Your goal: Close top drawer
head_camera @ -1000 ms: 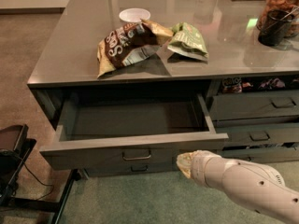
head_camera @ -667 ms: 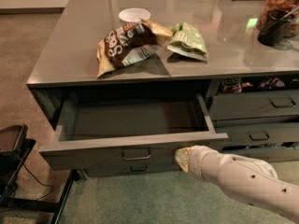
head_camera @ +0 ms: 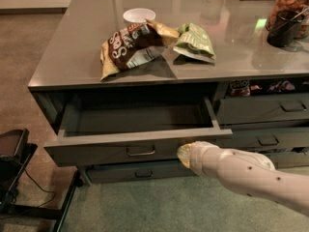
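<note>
The top drawer (head_camera: 96,151) is pulled far out of the dark grey cabinet, and its plain grey box is empty. Its small metal pull (head_camera: 141,152) sits at the middle of the flat front. My gripper (head_camera: 185,154) is at the end of the cream arm (head_camera: 251,175), which comes in from the lower right. It lies against the drawer front, to the right of the pull and just below the top edge. The arm covers part of the lower cabinet.
On the counter top (head_camera: 67,57) lie a brown chip bag (head_camera: 135,45), a green bag (head_camera: 195,42) and a white cup (head_camera: 139,16). A dark jar (head_camera: 287,18) stands at the far right. Lower-fronted drawers (head_camera: 263,109) are at the right, another (head_camera: 140,172) below. A black stand (head_camera: 12,153) is at the left.
My gripper has moved forward, against the drawer front. The drawer stands a little less far open than before.
</note>
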